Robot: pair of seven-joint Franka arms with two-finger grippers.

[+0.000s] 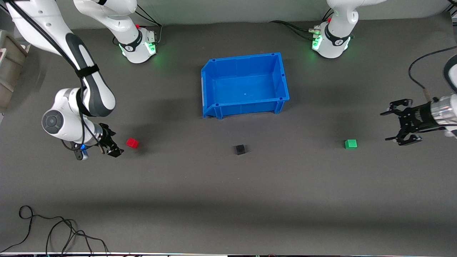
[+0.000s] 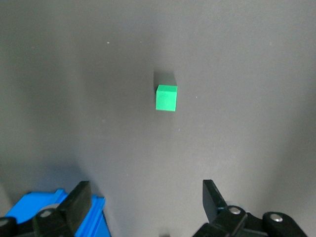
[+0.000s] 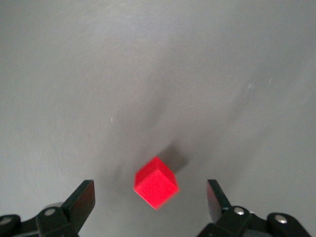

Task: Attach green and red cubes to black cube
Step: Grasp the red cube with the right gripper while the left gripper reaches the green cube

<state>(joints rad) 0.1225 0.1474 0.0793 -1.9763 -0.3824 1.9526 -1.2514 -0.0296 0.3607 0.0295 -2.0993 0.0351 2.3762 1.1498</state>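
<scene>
The red cube [image 1: 132,142] sits on the dark table toward the right arm's end. My right gripper [image 1: 116,143] is open and low just beside it; in the right wrist view the red cube [image 3: 156,181] shows ahead of the spread fingers, untouched, with the gripper [image 3: 149,193] empty. The black cube [image 1: 240,149] sits mid-table, nearer the front camera than the blue bin. The green cube [image 1: 351,143] lies toward the left arm's end. My left gripper [image 1: 387,126] is open and empty above the table beside the green cube [image 2: 166,98], well apart from it [image 2: 146,193].
An empty blue bin [image 1: 246,57] stands mid-table, farther from the front camera than the cubes; its corner [image 2: 34,210] shows in the left wrist view. Loose black cables [image 1: 53,232] lie at the table's near edge. A beige box [image 1: 9,67] sits off the right arm's end.
</scene>
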